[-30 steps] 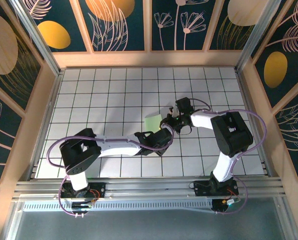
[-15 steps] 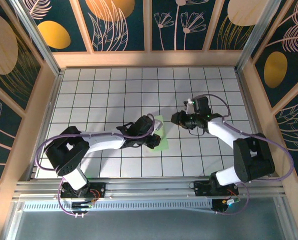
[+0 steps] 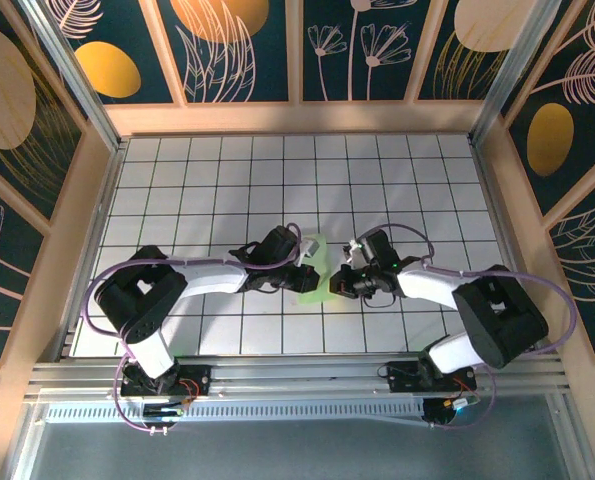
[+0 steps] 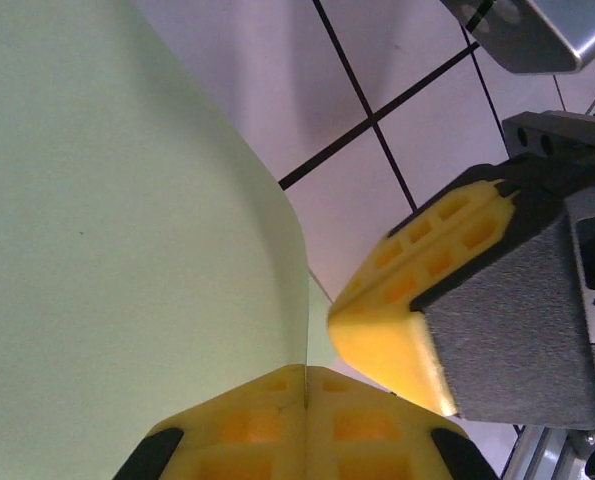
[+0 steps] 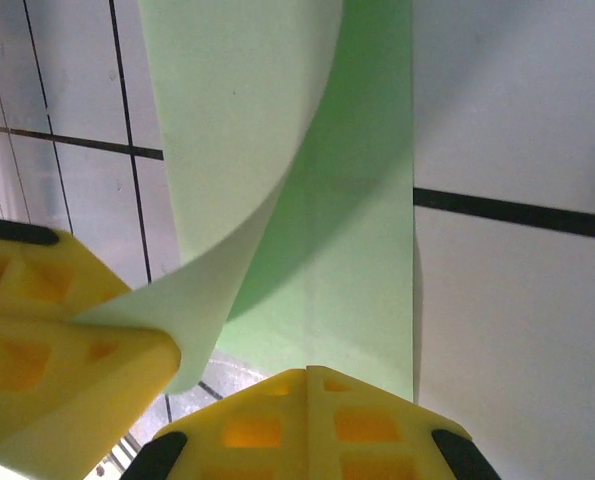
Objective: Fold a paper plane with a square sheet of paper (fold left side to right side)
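The square sheet of paper (image 3: 315, 288) lies near the middle of the tiled table (image 3: 207, 190), partly doubled over: its upper layer (image 5: 237, 120) curls up off the flat lower layer (image 5: 357, 250). The left gripper (image 3: 302, 265) is pressed together, pinching that lifted layer's edge (image 4: 305, 420). The right gripper (image 3: 339, 282) is pressed together too (image 5: 307, 420), tips at the lower layer's edge; whether it grips the sheet is unclear.

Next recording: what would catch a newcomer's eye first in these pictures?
The pale green square sheet of paper lies mid-fold at the middle of the white tiled table, one flap curling up over the flat layer. The left gripper is shut on that flap's edge, and the right gripper sits shut right beside it at the flat layer's edge, yellow tips almost meeting.
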You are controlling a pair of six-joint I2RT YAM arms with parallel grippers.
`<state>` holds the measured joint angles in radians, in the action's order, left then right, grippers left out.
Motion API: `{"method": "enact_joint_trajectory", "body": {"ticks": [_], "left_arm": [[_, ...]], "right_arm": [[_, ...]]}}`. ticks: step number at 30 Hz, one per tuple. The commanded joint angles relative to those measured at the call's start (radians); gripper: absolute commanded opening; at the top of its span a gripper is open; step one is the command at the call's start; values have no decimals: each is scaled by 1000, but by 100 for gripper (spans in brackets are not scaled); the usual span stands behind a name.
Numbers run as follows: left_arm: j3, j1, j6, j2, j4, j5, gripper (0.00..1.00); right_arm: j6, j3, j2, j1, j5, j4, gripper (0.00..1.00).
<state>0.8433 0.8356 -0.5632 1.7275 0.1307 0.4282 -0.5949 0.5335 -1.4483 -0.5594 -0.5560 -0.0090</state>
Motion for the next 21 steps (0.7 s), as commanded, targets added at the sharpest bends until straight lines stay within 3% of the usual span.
{"method": "enact_joint_trajectory", "body": {"ticks": [1,21], "left_arm": [[-6,-12,-14,12,4,12,0],[-3,-42,67,21,-95,-56,0]], "right_arm": [[-18,9,-41,-21,31,36,0],[9,-3,-104,-34,68,-33,0]]}}
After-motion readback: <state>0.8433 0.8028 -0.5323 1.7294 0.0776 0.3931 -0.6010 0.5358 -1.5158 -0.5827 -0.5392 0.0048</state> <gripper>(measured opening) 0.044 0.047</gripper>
